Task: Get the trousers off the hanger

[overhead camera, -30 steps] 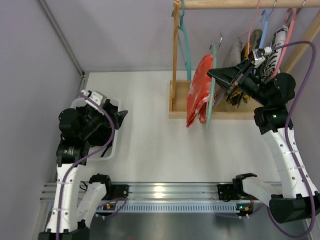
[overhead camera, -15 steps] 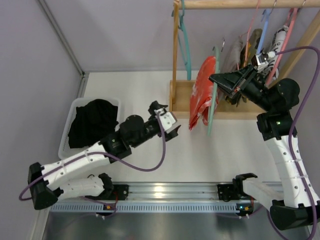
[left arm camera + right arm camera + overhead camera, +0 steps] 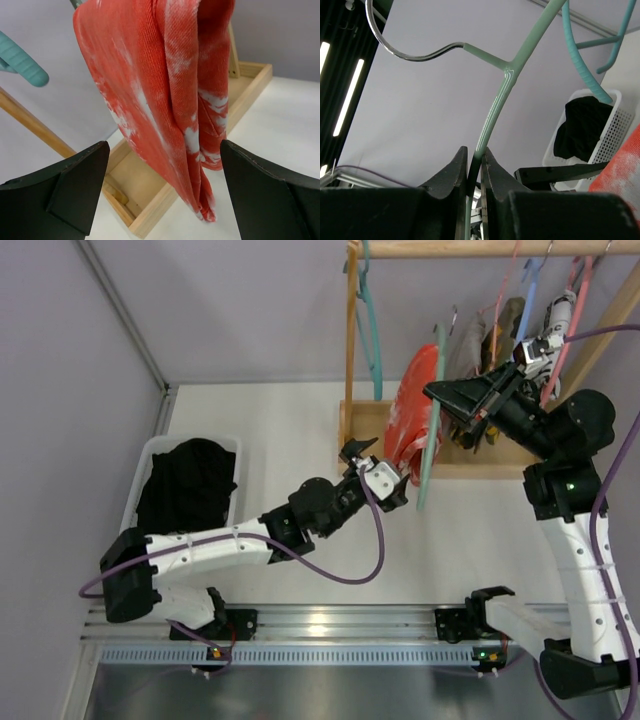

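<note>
Swung in from nine o'clock with left claw (image 3: pixel 164 145) wide before trousers (image 3: pixel 165 75), right claw (image 3: pixel 474 152) pinching hanger (image 3: pixel 495 105); risks yanking hanger loose.

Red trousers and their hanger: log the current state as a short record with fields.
trousers: red trousers, draped over the hanger, not yet off
hanger: pale green hanger, clamped below its hook
right gripper: right gripper shut on the hanger
left gripper: left gripper open, facing the trousers, no contact seen
basket: white basket on the table's left, holding black clothing
</note>
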Tool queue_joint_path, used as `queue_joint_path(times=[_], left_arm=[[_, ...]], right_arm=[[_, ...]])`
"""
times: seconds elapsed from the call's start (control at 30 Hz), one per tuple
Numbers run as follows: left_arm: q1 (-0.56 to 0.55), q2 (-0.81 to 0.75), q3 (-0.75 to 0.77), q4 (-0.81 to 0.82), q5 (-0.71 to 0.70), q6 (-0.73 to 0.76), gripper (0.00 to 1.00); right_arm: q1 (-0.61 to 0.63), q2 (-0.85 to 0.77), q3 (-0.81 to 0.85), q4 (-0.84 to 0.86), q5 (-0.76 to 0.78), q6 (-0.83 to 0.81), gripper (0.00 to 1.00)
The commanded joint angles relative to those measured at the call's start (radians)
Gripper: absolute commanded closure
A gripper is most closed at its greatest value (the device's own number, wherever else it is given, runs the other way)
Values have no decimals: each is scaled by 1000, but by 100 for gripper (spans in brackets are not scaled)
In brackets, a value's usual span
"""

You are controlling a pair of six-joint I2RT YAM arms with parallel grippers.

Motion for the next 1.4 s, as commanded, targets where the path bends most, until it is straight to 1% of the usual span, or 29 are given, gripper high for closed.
queue_joint_path(times=[0.0, 0.03, 0.2, 0.27, 0.33, 0.4, 0.57, 0.73, 0.8, 0.97, 1.3, 1.37], left_arm=[[-6, 49, 67, 174, -66, -16, 2], [-6, 60, 68, 215, -66, -10, 2], [-6, 123, 94, 284, -55, 5, 3], [-6, 144, 107, 306, -82, 7, 9], [-4, 149, 111, 309, -103, 12, 12], [-4, 145, 108, 308, -106, 18, 13], [-4, 129, 65, 308, -111, 48, 17], [-4, 123, 27, 318, -89, 97, 28], [-4, 141, 21, 347, -94, 131, 28], [-3, 171, 44, 383, -85, 140, 25], [-3, 191, 65, 397, -86, 133, 25], [-3, 198, 77, 397, -79, 136, 26]], right_arm=[[12, -17, 107, 200, 30, -47, 100], [12, -16, 108, 201, 31, -44, 100], [18, -10, 108, 203, 27, -33, 100], [18, -10, 118, 202, 22, -29, 100], [19, -19, 125, 200, 22, -29, 100], [19, -31, 128, 197, 21, -32, 100], [23, -49, 133, 186, 25, -30, 100], [21, -63, 144, 172, 25, -19, 100], [23, -65, 156, 172, 28, -16, 100], [23, -63, 177, 174, 30, -7, 100], [23, -94, 158, 126, 31, 4, 100], [23, -97, 159, 119, 31, -1, 100]])
